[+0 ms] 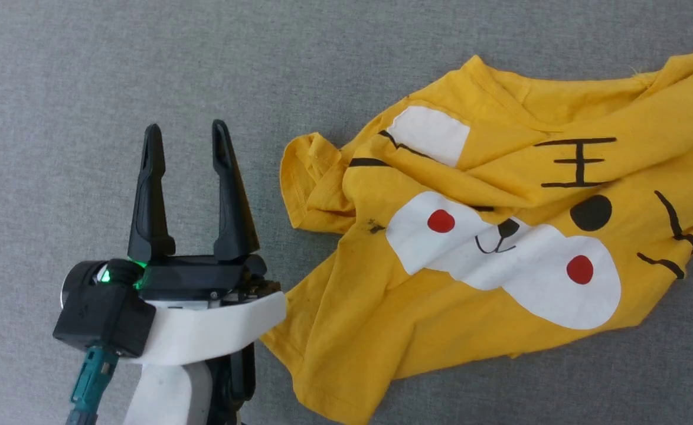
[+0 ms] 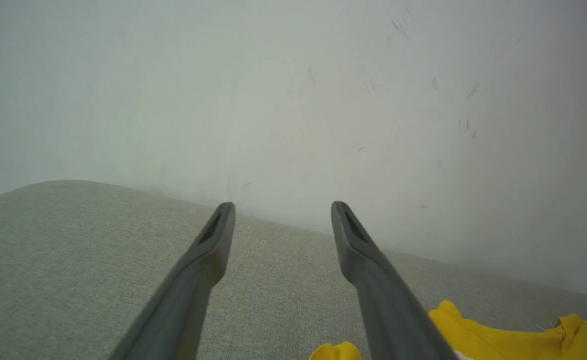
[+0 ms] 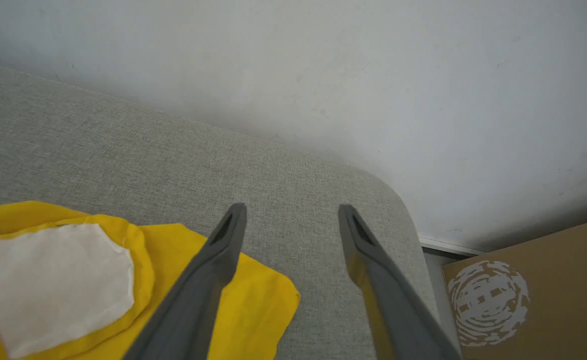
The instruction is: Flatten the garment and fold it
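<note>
Looking down from the head camera first: the left claw (image 1: 187, 131) sits at the lower left over the grey fabric surface (image 1: 57, 88). Its two dark fingers are spread well apart with nothing between them. The yellow T-shirt (image 1: 500, 254) lies off to its right, rumpled, cartoon face up, and runs out past the right edge. A bunched sleeve (image 1: 311, 177) is the nearest bit to the fingers, just beside the right-hand one with a strip of grey showing between. Lower down, the shirt's edge comes right up against the pale forearm (image 1: 216, 330). Touching or tucked under it, I can't tell.

Left wrist view: same story, fingers wide and empty, pointing along the grey surface toward a pale wall (image 2: 293, 75). Bits of yellow shirt peek in at the bottom right, mostly on the outer side of the right-hand finger, with one bit low between the two.

Right wrist view: the right claw (image 3: 292, 209) has its fingers apart as well, gripping nothing. The shirt fills the lower left here, with one white patch (image 3: 53, 280) facing up. The left-hand finger crosses in front of the yellow cloth. Whether it's actually resting on the cloth, I can't say. The gap between the fingers shows a corner of the shirt on the left and bare grey fabric beside it. A brown cardboard box (image 3: 548, 280) with a white print sits off at the lower right, past the edge of the surface.
</note>
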You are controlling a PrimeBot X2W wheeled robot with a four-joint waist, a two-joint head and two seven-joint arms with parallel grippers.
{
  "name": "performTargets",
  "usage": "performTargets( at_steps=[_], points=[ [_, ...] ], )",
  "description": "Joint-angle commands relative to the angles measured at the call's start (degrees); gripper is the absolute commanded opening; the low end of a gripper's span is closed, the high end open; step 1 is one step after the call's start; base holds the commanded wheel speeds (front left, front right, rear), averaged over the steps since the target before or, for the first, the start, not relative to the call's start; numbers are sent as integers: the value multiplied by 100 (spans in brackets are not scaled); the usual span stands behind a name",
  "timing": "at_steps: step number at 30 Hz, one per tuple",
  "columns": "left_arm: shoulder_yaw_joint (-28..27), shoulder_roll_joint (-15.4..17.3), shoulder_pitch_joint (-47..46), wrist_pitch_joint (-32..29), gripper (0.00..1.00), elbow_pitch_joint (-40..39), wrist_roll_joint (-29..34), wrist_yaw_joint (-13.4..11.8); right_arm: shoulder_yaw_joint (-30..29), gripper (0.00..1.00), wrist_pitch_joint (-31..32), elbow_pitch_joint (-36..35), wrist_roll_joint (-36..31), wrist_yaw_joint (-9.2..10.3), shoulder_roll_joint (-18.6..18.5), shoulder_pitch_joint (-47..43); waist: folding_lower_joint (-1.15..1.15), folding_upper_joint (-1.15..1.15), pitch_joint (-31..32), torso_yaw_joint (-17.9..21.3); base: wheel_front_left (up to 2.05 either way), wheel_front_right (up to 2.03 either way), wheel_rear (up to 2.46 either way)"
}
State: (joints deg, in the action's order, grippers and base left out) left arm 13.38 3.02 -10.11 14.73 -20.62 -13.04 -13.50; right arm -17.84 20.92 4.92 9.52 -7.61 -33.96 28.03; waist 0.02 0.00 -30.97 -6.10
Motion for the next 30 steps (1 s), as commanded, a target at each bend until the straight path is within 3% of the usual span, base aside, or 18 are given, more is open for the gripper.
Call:
performTargets(
  at_steps=[1, 5, 9, 12, 18, 22, 29, 30],
  points=[
    [-2, -13, -101, 27, 100, 34, 5, -21, 18, 100, 14, 16, 88, 12, 53, 9, -2, 0, 58, 26, 0, 0, 0],
    [-101, -13, -42, 27, 100, 78, 41, 10, 133, 100, -2, -314, 350, 12, 196, 9, -2, 0, 250, 114, 0, 0, 0],
    [-186, -13, 44, 27, 100, 98, 34, 54, 435, 100, 277, -1133, 935, 12, 470, -160, -2, 0, 469, 214, 0, 0, 0],
    [-217, -14, 136, 27, 100, 125, -3, 68, 818, 100, 820, -1730, 1481, 12, 672, -604, -2, 0, 650, 273, 0, 0, 0],
    [-179, -14, 244, 27, 100, 156, -57, 114, 1618, 100, 2174, -2381, 1936, 12, 565, -2096, -2, 0, 806, 237, 0, 0, 0],
    [-205, -14, 290, 27, 100, 143, -55, 150, 1943, 100, 2247, -2351, 1900, 12, 599, -2575, -2, 0, 805, 194, 0, 0, 0],
    [-224, -14, 336, 27, 100, 202, -28, 215, 2602, 100, 1708, -1378, 1459, 12, 678, -2500, -2, 0, 868, 125, 0, 0, 0],
    [-224, -14, 341, 27, 100, 214, -22, 224, 2641, 45, 1647, -1252, 1432, 12, 706, -2447, -2, 0, 880, 128, 0, 0, 0]
  ],
)
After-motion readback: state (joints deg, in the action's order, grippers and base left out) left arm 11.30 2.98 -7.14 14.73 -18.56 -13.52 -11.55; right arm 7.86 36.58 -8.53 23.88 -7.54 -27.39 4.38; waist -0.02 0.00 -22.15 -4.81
